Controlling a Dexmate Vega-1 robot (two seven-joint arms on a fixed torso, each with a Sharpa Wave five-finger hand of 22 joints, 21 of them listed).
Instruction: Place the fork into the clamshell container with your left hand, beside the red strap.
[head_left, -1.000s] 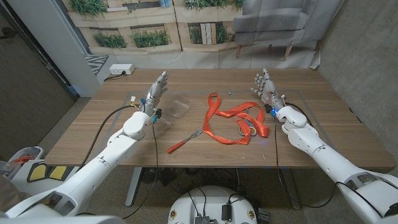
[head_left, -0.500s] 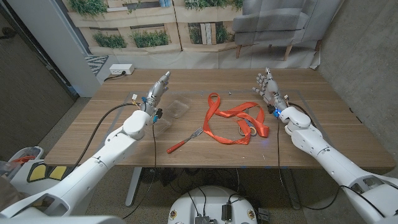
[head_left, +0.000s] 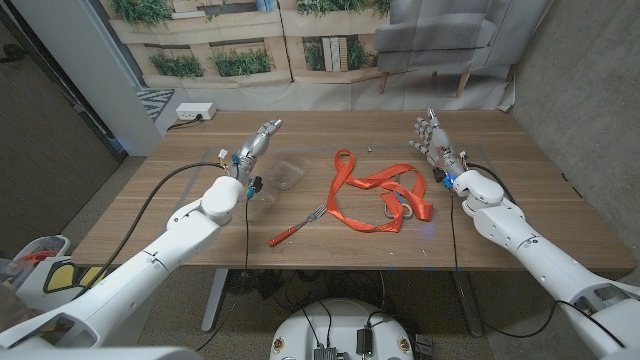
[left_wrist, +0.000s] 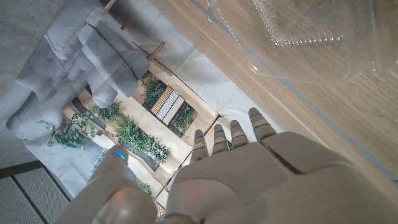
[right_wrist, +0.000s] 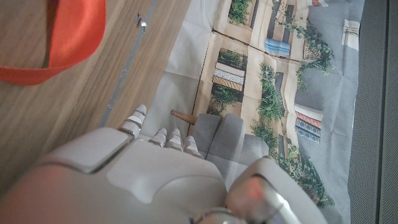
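step: reach for fork (head_left: 297, 226) | left hand (head_left: 257, 142) empty, fingers apart (above container (head_left: 283, 176)) | advice: come back, grasp red handle | right hand (head_left: 430, 137) empty, spread beside strap (head_left: 378, 199)

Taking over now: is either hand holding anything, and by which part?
Nothing is held. The left hand and right hand are open; the fork lies untouched.

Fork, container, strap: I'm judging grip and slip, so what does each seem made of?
Fork: shiny, metal-looking tines; red handle, likely plastic. Container: clear, thin plastic; the wood shows through, and its ridged floor glints in the left wrist view. Strap: flat orange-red webbing, probably woven fabric, lying in limp loops.
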